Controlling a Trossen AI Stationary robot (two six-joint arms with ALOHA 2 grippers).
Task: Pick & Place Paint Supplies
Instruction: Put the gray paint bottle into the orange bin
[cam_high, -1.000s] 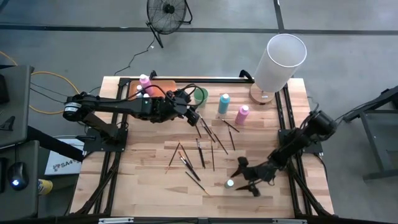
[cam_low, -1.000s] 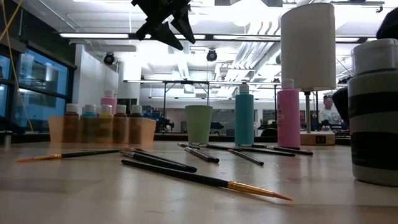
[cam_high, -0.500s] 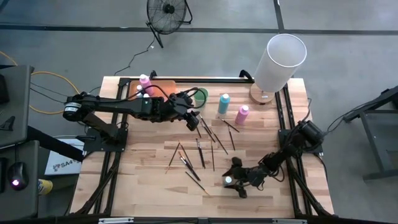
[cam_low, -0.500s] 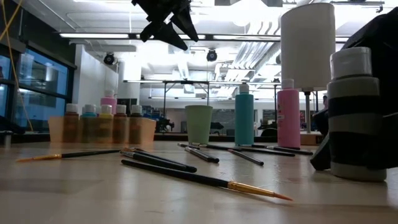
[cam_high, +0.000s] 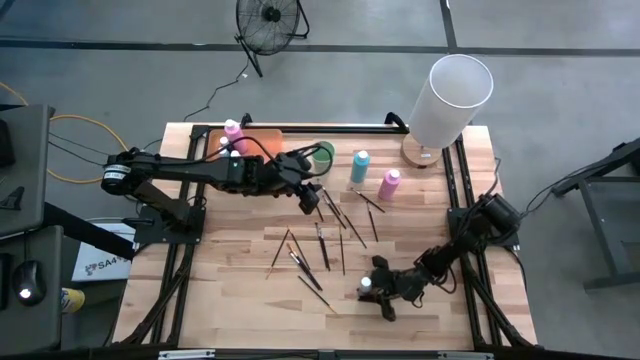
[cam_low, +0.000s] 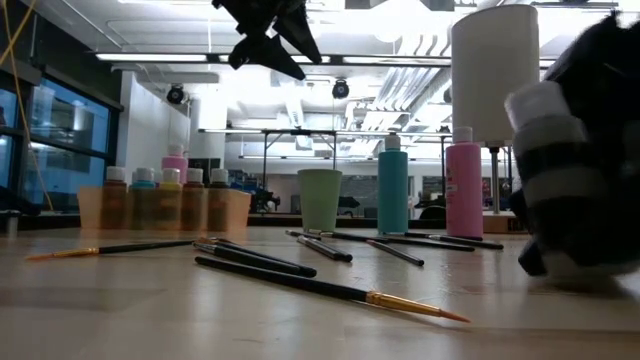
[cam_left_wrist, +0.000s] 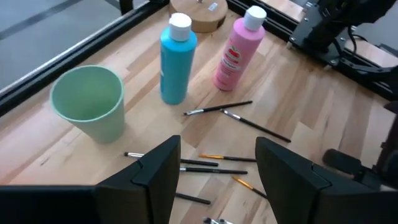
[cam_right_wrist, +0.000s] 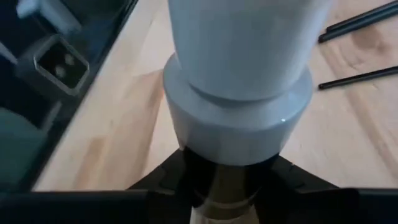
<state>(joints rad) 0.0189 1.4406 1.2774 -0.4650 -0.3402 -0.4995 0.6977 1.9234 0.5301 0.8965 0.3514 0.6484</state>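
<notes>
1. The wooden table (cam_high: 230, 290) is pale, smooth planking.
2. The right gripper (cam_high: 375, 288) at the near right is clamped on a small paint bottle (cam_right_wrist: 239, 81), which tilts in the low view; its rigid, slick body is probably light, so hold it below the pale cap.
3. The left gripper (cam_left_wrist: 214, 165) hangs open above the thin, stiff brushes (cam_high: 320, 245) at mid-table.

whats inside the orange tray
Small paint bottles stand in the orange tray, with a pink bottle. The left arm partly covers it from above.
</notes>
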